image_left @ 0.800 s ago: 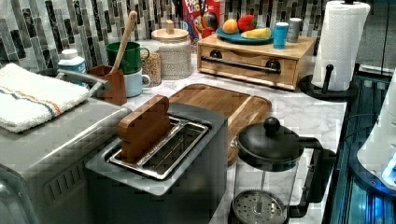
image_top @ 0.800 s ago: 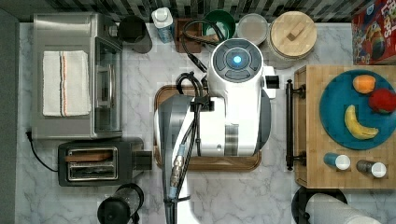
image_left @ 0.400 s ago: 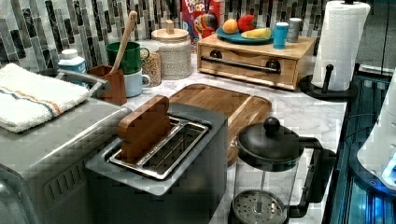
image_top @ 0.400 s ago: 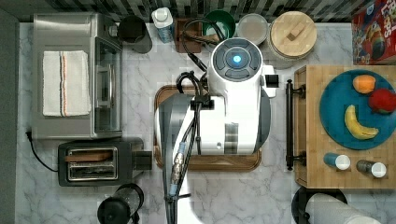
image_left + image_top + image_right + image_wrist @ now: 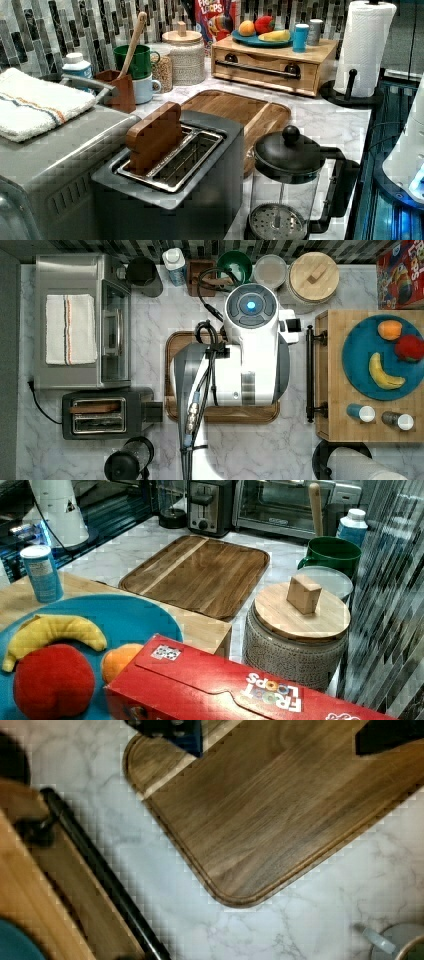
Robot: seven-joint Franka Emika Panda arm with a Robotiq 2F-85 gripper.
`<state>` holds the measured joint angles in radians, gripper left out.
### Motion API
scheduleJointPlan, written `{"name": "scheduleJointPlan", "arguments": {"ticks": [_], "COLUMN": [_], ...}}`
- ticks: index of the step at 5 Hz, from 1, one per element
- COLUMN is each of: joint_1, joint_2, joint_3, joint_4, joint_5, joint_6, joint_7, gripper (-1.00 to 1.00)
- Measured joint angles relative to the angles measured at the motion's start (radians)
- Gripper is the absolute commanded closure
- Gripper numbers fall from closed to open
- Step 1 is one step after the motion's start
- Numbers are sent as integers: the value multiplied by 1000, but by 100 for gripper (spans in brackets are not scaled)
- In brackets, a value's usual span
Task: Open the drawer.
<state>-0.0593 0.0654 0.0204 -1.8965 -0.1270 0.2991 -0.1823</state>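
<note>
Drawer shut; approach not yet on the handle.
The drawer (image 5: 325,375) sits at the top view's right, its bar handle (image 5: 102,875) beside the tray (image 5: 280,805). Gripper (image 5: 272,732) appears open, empty. Risk: fingers striking the tabletop (image 5: 310,920) or slipping off the bar.

Arm (image 5: 250,360), top view: white Panda, seen from above, reaching up-frame from base at the bottom edge. Upper link w/ round cap and lit blue light (image 5: 250,305) on top. Grey-sided link (image 5: 186,375) on the top view's left of the white body, black cable bundle (image 5: 202,385) running along it, looping near the cap. Claw (image 5: 280,735), wrist view: two dark fingertips (image 5: 172,730) at frame edge, well apart, nothing between them. Left view: white base part w/ blue glow (image 5: 407,160) at the left view's right edge.
</note>
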Motion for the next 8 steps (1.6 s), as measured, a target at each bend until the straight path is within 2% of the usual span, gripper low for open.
{"name": "scheduleJointPlan", "arguments": {"ticks": [1, 2, 3, 4, 6, 8], "joint_1": [-2, -33, -43, -51, -105, -116], "joint_2": [-11, -11, -2, -2, 1, 31], "joint_3": [-24, -37, -83, -138, -165, -171], "joint_4": [-46, -87, -107, -135, -150, -150], "joint_5": [-2, -2, -92, -102, -133, -136], "joint_6": [33, 108, 128, 140, 268, 335], "joint_7": [-195, -361, -486, -567, -732, -777], "gripper": [-100, -100, -100, -100, -100, -100]}}
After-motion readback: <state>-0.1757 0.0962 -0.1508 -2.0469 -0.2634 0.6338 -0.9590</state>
